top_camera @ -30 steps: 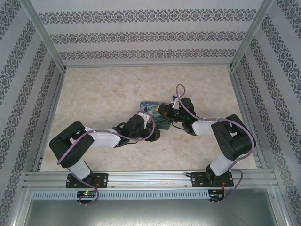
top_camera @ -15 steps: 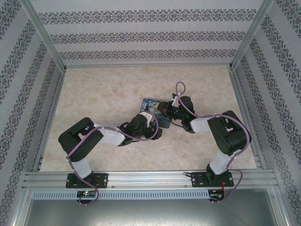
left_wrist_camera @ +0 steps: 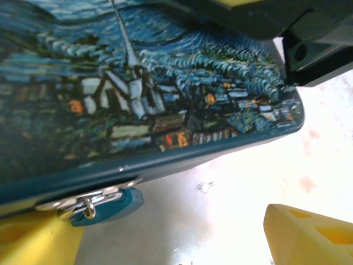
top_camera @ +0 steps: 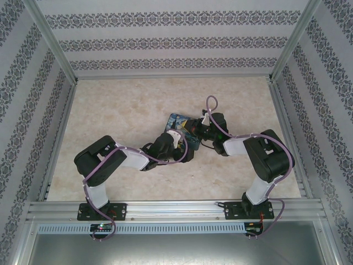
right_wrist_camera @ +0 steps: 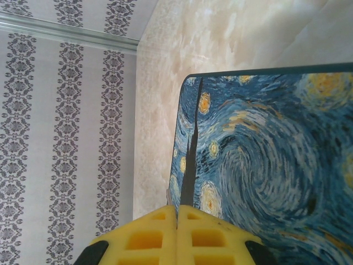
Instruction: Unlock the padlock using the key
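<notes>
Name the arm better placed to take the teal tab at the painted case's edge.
Left, probably. The left gripper is open, and the teal tab on the painted case lies beside one finger. The right gripper is shut, over the case's top face.

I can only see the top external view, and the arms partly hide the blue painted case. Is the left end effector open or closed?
Observer: Open. In the left wrist view the left end effector has its yellow fingers wide apart, just below the edge of the case.
Operator: Is anything attached to that edge?
Observer: Yes, a metal ring with a teal tab hangs there, beside one finger.
Operator: And the right end effector?
Observer: Shut. In the right wrist view the right end effector has its fingers pressed together, with the painted face in front of them.
</notes>
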Available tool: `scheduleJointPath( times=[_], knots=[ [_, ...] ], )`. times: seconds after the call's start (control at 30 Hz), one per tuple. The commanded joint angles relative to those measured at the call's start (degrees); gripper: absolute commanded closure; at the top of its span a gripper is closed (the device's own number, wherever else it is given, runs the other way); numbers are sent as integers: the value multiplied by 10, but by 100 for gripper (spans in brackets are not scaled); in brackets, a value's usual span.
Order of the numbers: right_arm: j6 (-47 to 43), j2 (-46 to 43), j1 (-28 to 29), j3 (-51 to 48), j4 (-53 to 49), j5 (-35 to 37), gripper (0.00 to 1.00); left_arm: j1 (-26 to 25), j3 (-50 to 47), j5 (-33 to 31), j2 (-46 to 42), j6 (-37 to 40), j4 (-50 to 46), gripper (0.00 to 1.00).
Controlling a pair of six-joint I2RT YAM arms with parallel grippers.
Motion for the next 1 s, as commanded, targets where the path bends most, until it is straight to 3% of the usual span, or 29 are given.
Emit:
scheduleJointPath(
  times=[0.0,0.43,0.97],
  knots=[
    [-4,13,-6,-5,8,0,100,8,-8,32,8,-51,66,16],
    [-2,16,-6,-9,18,0,100,24,-58,35,39,-174,211,16],
    [2,21,-8,-8,28,-2,100,12,-88,29,-5,-189,213,22]
  ],
)
